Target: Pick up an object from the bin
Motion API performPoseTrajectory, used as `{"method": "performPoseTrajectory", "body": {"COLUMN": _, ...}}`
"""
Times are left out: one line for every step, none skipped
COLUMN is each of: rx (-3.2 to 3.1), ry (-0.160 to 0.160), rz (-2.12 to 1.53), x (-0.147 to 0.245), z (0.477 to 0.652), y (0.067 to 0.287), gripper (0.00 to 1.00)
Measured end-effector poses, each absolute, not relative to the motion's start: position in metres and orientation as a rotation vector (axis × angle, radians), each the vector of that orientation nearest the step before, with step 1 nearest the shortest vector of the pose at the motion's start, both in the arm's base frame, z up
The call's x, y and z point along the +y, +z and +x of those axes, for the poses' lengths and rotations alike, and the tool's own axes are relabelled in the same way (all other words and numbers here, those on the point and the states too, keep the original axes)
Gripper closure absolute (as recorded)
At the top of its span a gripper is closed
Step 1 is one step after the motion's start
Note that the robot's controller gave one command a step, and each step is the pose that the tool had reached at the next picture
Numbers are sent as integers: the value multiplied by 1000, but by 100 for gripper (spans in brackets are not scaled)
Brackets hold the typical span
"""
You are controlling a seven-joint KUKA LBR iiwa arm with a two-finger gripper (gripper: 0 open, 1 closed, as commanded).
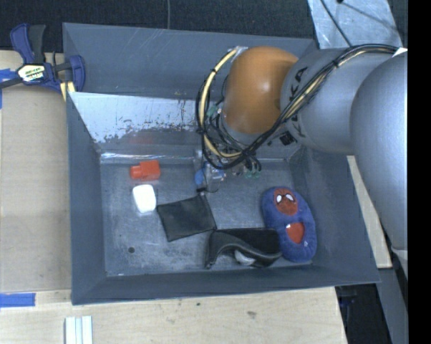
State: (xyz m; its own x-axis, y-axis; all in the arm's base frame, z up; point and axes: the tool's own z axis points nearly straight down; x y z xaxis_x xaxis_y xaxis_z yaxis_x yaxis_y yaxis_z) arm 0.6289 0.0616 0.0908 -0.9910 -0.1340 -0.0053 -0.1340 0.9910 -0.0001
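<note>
**Contents of the grey metal bin, seen from above.** The jaws, at the end of the silver arm that enters from the right, hang low over the middle of the bin floor. They are above the upper right corner of a flat black square sheet. Whether they touch it cannot be told. Whether the jaws are released or clenched cannot be told either, because the orange domed wrist cover and its bundle of yellow and black cables overhang them.

The flat black square sheet lies slightly turned on the floor, near its centre. Just beside its upper left corner lies a small white rounded block. Above that, and apart from it, lies a small orange-red rectangular block, near the foot of the far wall.

Below and to the right of the sheet is a black curved shoe-like object, which meets the sheet's lower right corner. It has a pale patch at its lower edge and lies along the near wall. Against its right end rests a blue plush slipper-shaped toy bearing two red patches, on the right part of the floor.

All five things lie singly on the bin floor.
</note>
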Motion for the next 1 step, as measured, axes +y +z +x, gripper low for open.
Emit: {"method": "performPoseTrajectory", "body": {"rx": 3119, "ry": 5, "rz": -254, "x": 128, "z": 605, "y": 224, "gripper": 100}}
